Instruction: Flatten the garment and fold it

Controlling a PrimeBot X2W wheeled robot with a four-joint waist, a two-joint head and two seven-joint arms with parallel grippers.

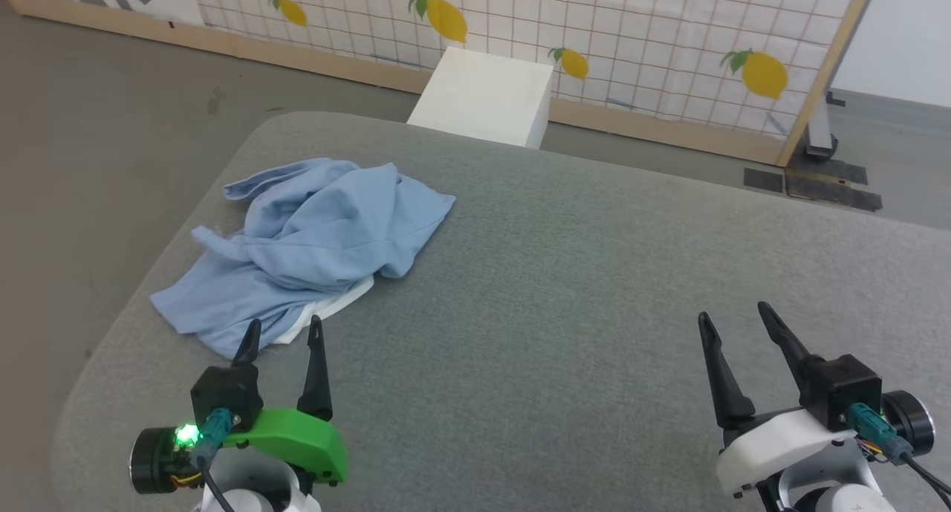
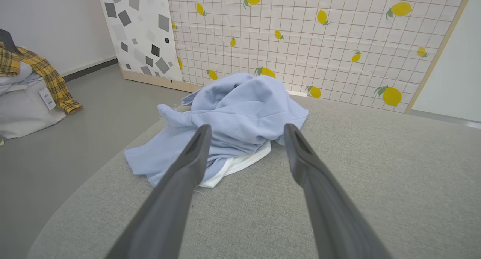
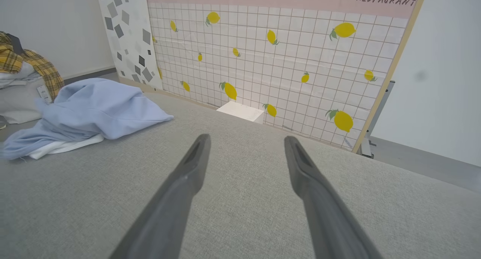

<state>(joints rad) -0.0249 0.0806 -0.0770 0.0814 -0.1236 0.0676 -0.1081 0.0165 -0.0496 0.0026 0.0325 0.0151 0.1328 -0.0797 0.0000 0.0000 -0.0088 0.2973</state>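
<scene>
One crumpled garment [image 1: 319,244] on the surface [image 1: 557,311], left side. Two tools, both spread, empty: left tool [image 1: 285,322] beside the garment's near edge, right tool [image 1: 732,311] well apart. One white box [image 1: 483,96] beyond.

Head view steeply down over the table [image 1: 557,289]; wrist views low, toward the lemon wall [image 2: 319,44], garment [image 1: 319,237] shared.

— Where is the crumpled light blue shirt [image 1: 319,229] lying?
— It is lying on the left side of the grey cloth-covered table [image 1: 594,274]. The white box [image 1: 483,92] is sitting behind the table.
</scene>
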